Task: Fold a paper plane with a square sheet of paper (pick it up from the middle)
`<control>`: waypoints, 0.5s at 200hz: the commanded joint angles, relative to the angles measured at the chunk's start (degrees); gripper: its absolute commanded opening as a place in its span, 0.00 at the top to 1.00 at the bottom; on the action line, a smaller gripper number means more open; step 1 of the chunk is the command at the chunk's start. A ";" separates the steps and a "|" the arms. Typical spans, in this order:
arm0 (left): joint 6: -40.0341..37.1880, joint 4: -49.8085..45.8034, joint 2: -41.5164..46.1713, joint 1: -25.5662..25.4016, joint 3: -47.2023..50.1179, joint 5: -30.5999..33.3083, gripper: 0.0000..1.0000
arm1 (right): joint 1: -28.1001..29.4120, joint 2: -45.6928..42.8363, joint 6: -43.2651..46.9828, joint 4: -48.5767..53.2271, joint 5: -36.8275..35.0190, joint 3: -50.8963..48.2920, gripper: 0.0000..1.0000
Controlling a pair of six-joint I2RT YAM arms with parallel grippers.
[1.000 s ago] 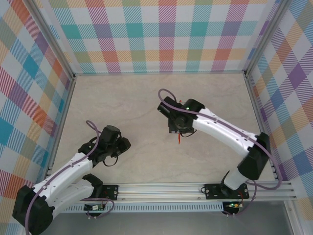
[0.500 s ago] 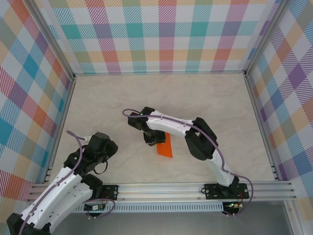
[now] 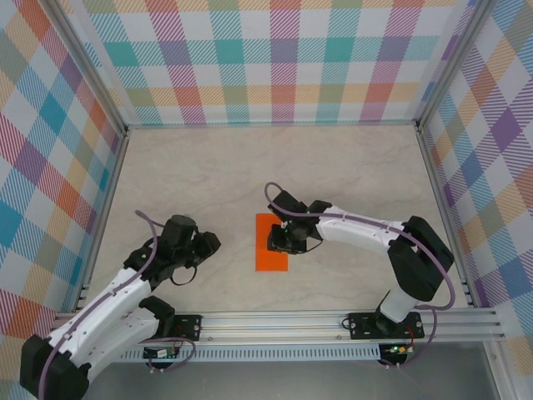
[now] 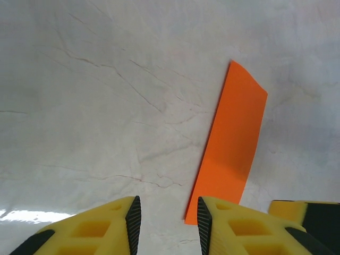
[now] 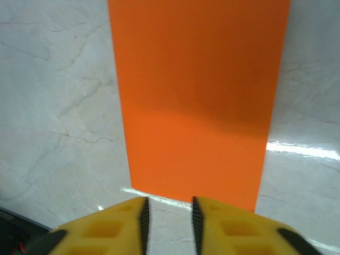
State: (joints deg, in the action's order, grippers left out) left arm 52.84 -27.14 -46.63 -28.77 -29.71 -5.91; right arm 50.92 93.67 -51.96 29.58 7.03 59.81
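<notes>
The right gripper (image 5: 168,204) has its yellow fingers (image 5: 122,223) a narrow slot apart with nothing pinched between them; bare table (image 5: 58,95) shows through the gap. Just ahead of the tips lies one short edge of the orange paper (image 5: 196,95), which runs straight away from them as a narrow flat rectangle, its long sides roughly in line with the fingers. Whether the tips touch that edge cannot be told.

From above, the right gripper (image 3: 283,242) hangs over the right side of the orange paper (image 3: 266,257) and hides part of its far half. The strip's long axis runs near to far across the table (image 3: 208,175), with short ends facing the arm bases and the back wall and edges squared to the table rim.

The left gripper (image 4: 164,204) is also parted and empty. The orange paper (image 4: 231,143) lies ahead and to its right, leaning away rightward in that view, its near corner just past the right finger. From above, the left gripper (image 3: 210,243) stands apart from the strip, bare table between.

Half a second ago the strip lay skewed on a diagonal and the right arm reached farther left over it; a second ago only an orange sliver showed under the raised right gripper
</notes>
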 commanded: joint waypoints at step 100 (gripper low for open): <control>-4.77 15.64 -34.65 -5.85 -14.96 -11.63 0.69 | 0.62 6.60 -4.97 -20.11 8.13 -5.26 0.81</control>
State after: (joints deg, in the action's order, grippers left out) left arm 48.71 -13.98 -76.93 -34.13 -42.28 -15.59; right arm 51.00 103.53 -57.01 12.16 14.66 56.10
